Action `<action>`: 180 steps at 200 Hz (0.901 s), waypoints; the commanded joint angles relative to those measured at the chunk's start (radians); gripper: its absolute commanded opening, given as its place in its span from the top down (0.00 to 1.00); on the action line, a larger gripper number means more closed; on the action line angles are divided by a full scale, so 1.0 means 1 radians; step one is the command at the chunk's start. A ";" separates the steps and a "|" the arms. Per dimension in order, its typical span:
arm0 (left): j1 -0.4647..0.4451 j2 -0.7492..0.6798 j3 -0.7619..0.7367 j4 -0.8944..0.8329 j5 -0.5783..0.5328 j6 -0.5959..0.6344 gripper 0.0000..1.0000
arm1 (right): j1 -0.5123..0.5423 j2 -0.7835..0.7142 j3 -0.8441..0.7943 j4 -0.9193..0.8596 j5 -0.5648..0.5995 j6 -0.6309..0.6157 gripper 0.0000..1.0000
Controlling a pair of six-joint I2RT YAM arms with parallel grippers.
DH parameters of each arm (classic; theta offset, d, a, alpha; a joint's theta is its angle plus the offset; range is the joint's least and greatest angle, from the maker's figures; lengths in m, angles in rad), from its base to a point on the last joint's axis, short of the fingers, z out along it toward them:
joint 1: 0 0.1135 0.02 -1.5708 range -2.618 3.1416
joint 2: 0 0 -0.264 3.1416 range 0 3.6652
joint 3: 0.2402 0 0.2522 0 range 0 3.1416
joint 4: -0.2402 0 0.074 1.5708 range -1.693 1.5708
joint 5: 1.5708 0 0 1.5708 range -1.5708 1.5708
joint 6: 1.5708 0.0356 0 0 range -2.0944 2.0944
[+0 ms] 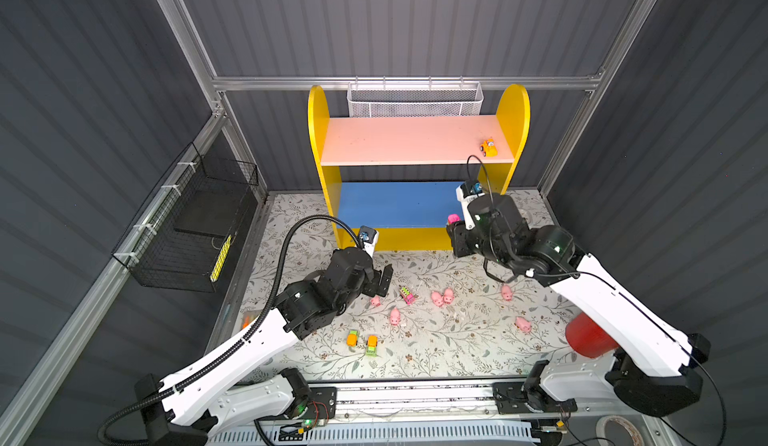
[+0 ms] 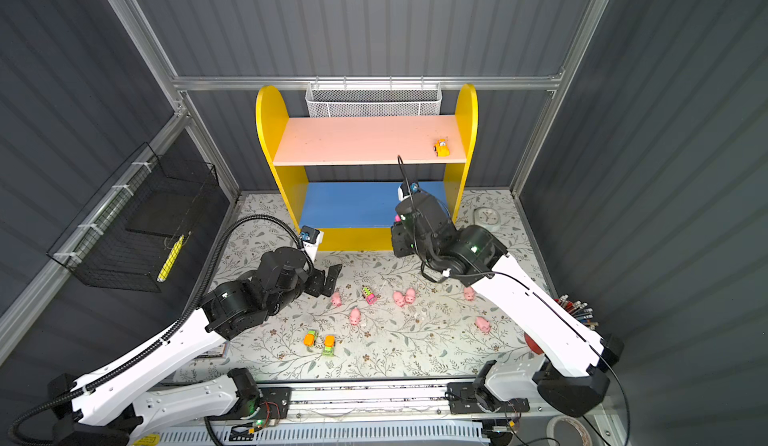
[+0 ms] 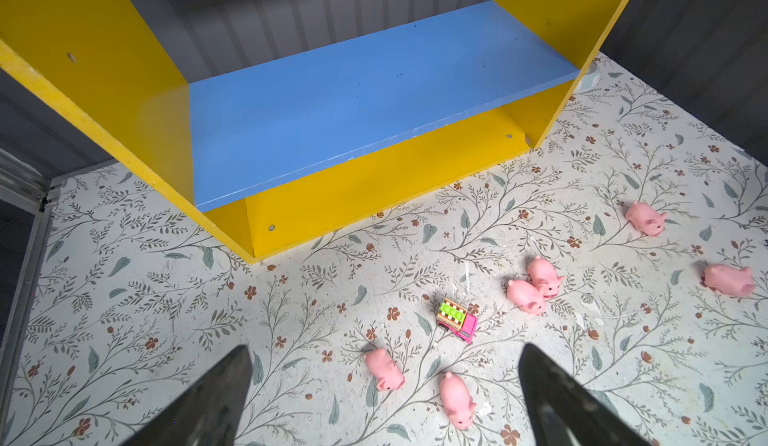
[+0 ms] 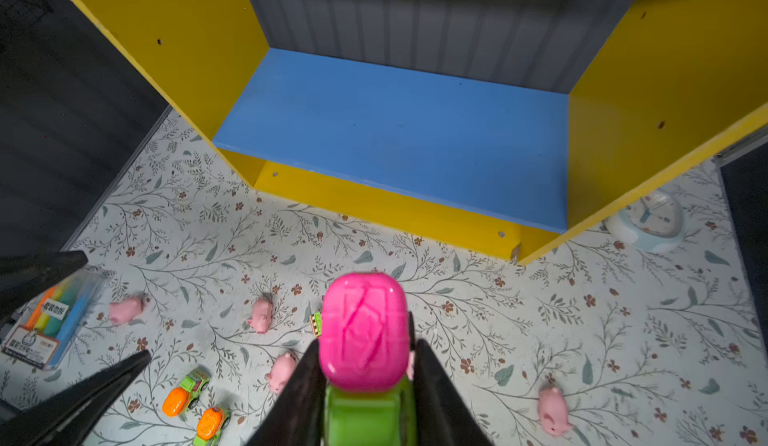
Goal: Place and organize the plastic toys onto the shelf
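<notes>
The shelf (image 1: pixel 415 140) stands at the back, with one orange toy vehicle (image 1: pixel 489 147) on the right of its pink upper board. Its blue lower board (image 4: pixel 395 132) is bare. My right gripper (image 4: pixel 365 352) is shut on a pink-and-green toy vehicle (image 4: pixel 363 331), hovering just in front of the shelf's lower right corner (image 1: pixel 453 218). My left gripper (image 3: pixel 385 348) hangs open above the floral mat, directly over a pink pig (image 3: pixel 384 370). Several more pigs (image 1: pixel 442 297), a pink-green truck (image 1: pixel 407 295) and two orange-green vehicles (image 1: pixel 361 341) lie on the mat.
A white mesh basket (image 1: pixel 414 99) hangs behind the shelf and a black wire basket (image 1: pixel 187 232) on the left wall. A round white clock (image 2: pixel 486 217) lies right of the shelf. A red cup (image 1: pixel 586 336) sits under the right arm, a highlighter pack (image 4: pixel 45 323) at the mat's left.
</notes>
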 commanded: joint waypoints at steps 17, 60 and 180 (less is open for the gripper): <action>-0.005 0.015 0.048 0.034 -0.011 0.057 0.00 | -0.055 0.133 0.276 -0.057 -0.021 -0.138 0.64; -0.006 0.012 0.045 0.058 -0.006 0.069 0.00 | -0.151 0.362 0.694 -0.168 -0.065 -0.182 0.65; -0.004 -0.001 0.039 0.067 -0.040 0.096 0.00 | -0.319 0.583 0.969 -0.130 -0.193 -0.203 0.62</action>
